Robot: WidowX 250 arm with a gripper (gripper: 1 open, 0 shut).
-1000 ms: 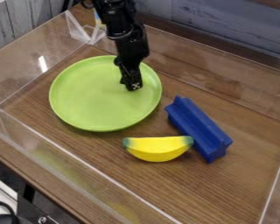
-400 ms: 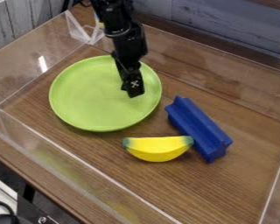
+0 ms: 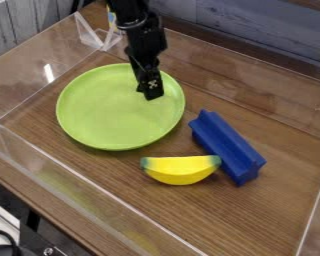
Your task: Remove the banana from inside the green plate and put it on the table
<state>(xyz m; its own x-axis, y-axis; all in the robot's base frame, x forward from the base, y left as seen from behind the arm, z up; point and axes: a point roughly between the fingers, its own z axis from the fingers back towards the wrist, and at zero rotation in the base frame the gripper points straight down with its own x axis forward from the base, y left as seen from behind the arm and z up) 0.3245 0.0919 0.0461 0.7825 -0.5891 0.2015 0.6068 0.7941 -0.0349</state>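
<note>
The yellow banana (image 3: 180, 169) lies on the brown table (image 3: 136, 205), just outside the near right rim of the green plate (image 3: 103, 112) and touching the blue block. My gripper (image 3: 149, 90) hangs over the right part of the plate, well behind the banana. Its jaws stand open with nothing between them. Nothing lies in the plate.
A blue ridged block (image 3: 227, 146) lies right of the banana, angled toward the front right. Clear acrylic walls (image 3: 29, 70) border the table on all sides.
The gripper's jaws have spread open and it has lifted slightly above the plate. The banana, plate and block have not moved.
</note>
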